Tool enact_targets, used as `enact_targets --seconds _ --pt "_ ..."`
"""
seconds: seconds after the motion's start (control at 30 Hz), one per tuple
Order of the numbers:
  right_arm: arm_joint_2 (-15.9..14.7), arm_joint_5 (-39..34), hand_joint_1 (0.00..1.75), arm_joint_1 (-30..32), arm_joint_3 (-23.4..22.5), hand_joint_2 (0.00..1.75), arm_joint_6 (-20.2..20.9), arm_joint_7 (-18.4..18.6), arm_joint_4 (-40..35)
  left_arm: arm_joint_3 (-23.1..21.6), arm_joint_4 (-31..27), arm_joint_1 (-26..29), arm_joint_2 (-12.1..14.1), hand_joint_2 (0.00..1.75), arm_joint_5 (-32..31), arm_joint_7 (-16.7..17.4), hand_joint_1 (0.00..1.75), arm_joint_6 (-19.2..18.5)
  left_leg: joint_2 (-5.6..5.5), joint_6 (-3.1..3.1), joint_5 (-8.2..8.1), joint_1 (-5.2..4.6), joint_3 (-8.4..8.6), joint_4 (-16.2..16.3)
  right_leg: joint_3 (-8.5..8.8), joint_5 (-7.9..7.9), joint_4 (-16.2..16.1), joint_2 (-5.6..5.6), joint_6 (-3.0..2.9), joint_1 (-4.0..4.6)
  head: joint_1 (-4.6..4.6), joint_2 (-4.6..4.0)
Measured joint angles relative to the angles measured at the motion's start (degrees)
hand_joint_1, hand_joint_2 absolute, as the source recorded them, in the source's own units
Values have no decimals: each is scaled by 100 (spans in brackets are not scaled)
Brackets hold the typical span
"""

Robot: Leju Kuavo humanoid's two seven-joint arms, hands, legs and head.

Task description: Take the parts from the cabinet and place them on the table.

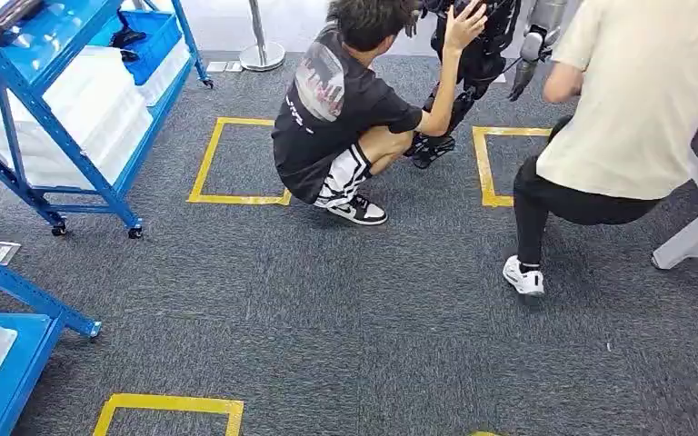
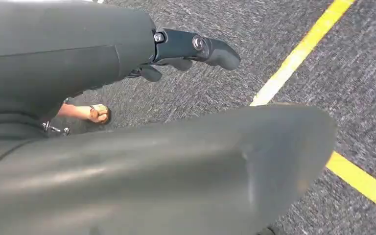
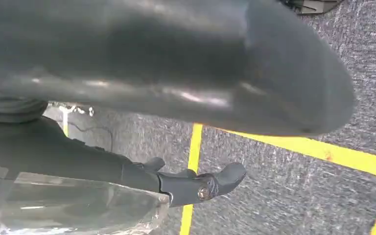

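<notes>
A person in a black shirt [image 1: 336, 100] crouches on grey carpet [image 1: 327, 318] beside another person in a cream shirt [image 1: 645, 91]; blue shelving carts [image 1: 64, 118] stand left, yellow tape squares [image 1: 236, 163] mark the floor

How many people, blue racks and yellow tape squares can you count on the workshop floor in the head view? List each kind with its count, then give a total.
People: 2
Blue racks: 2
Yellow tape squares: 3
Total: 7
A yellow sliver at the bottom edge is too small to tell and is left out.
</notes>
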Motion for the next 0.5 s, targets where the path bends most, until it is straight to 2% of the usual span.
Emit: enact_targets --seconds 0.03,0.07,0.1,0.13,0.2,0.23,0.27,0.3,0.33,0.4,0.43,0.47,0.5 --pt "7 11 0 -1 0 0 18 0 0 -2 0 -1 2 0 0 5 0 7 115 61 246 -24 302 -550 32 -22 -2 -52 5 15 0 0" --pt "15 32 0 0 4 0 22 2 0 -2 0 -6 2 0 0 17 0 13 365 140 352 -79 543 -972 59 -42 -6 -93 17 21 0 0" --pt "24 74 0 6 13 0 22 22 2 -2 0 -26 11 0 0 42 0 17 410 160 288 -130 569 -1042 61 -75 8 -154 61 94 13 0" --pt "22 121 0 2 31 0 20 35 2 -2 0 -35 9 0 0 46 0 24 341 194 288 -143 550 -1040 61 -83 4 -179 78 64 13 0" --pt "31 249 0 -28 101 0 -7 96 2 0 0 -19 11 0 11 59 0 57 224 254 294 -172 535 -1064 85 -102 -14 -308 121 67 4 0" --pt "35 351 0 -45 137 0 -28 155 0 0 0 -19 11 0 11 59 0 74 138 302 367 -126 634 -1195 29 -120 -51 -368 145 116 2 0" --pt "20 420 0 -50 173 0 -39 204 0 -2 0 -16 -7 0 11 64 0 74 88 282 410 -104 669 -1269 56 -161 69 -171 154 62 -9 0" --pt "11 501 0 -31 247 0 -57 245 2 0 0 -26 -11 0 11 66 0 87 28 330 440 -81 698 -1342 -107 -351 412 156 137 42 26 0" --pt "7 516 0 -24 273 0 -50 273 4 -2 0 -34 -11 0 5 68 0 79 -34 338 448 -80 683 -1347 -343 -561 905 289 118 22 33 0" --pt "-18 516 0 -14 291 0 -17 291 11 -4 0 -36 -20 0 -11 68 0 70 -191 338 448 -83 675 -1343 -788 -849 1743 350 137 -35 41 0" --pt "-26 525 0 0 308 0 -2 293 18 -2 0 -34 -17 0 -20 68 0 61 -274 332 450 -79 672 -1341 -892 -855 1900 352 185 -58 52 0" --pt "-41 538 0 15 330 0 0 293 17 -2 0 -33 -17 0 -20 68 0 57 -356 314 450 -67 678 -1337 -854 -745 1761 352 253 -95 50 2" --pt "-46 557 0 22 348 0 15 293 17 -2 0 -32 -20 0 -20 68 0 55 -436 285 445 -48 680 -1323 -691 -532 1361 358 346 -137 50 0"
